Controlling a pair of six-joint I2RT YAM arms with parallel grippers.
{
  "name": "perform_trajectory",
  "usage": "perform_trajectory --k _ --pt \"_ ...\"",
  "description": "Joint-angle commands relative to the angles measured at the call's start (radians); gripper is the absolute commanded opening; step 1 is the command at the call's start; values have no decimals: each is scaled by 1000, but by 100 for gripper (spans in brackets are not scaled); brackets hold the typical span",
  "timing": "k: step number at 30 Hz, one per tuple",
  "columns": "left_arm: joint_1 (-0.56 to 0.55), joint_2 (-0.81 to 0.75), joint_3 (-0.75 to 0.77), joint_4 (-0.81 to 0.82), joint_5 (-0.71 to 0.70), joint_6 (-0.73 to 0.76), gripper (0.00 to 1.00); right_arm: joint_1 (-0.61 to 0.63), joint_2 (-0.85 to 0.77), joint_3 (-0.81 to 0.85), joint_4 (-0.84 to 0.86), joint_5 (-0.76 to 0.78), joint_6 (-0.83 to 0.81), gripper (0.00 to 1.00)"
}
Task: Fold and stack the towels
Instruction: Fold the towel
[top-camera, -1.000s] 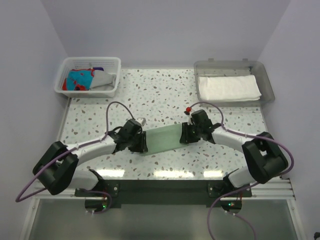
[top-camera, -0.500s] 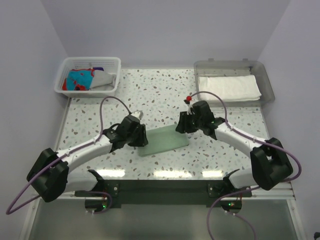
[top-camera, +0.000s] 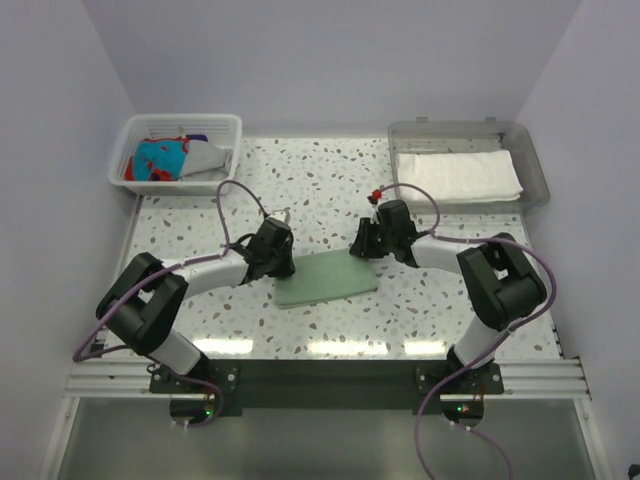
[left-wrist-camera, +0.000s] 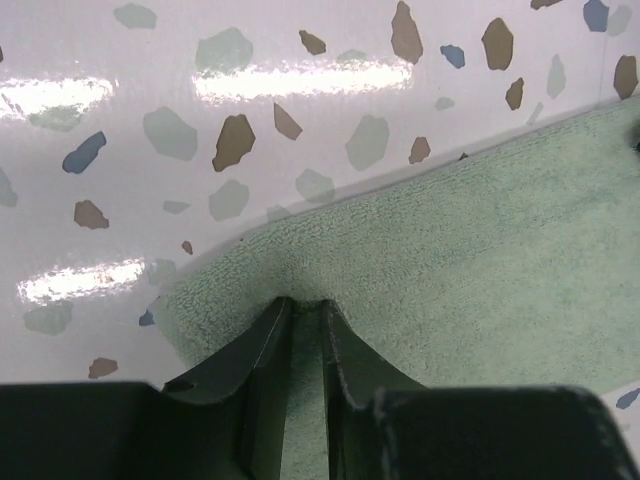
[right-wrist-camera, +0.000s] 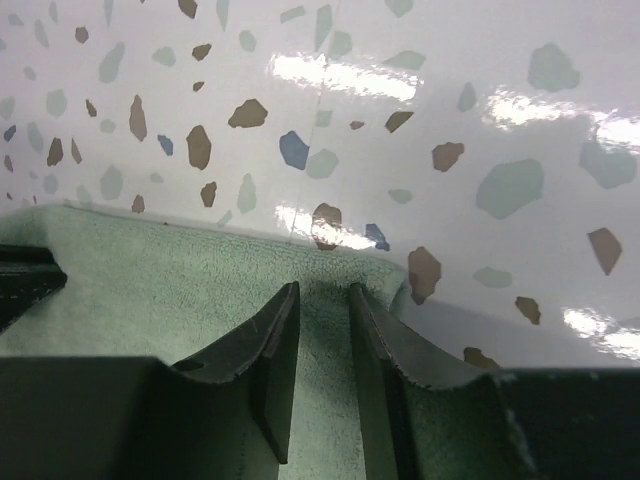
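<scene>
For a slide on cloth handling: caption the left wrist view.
Left gripper, fingers nearly together, at a corner of the mint green towel on the speckled table.

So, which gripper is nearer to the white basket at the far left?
Left. The left gripper is at the mint towel's far left corner, on the basket's side; the right gripper is at its far right corner, farther off.
</scene>
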Motion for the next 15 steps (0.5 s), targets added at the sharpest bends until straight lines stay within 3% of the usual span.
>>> perform_trajectory --k 1,7,10,15 --pt "12 51 -65 6 -34 2 24 -37 4 -40 27 56 -14 31" --pt "49 80 -13 -15 -59 63 28 -31 -96 -11 -83 54 -77 34" --pt "58 83 45 -41 -76 114 35 -11 -156 23 -172 60 -126 34" --pt "47 17 88 -83 -68 129 58 44 -236 48 -278 60 -160 34"
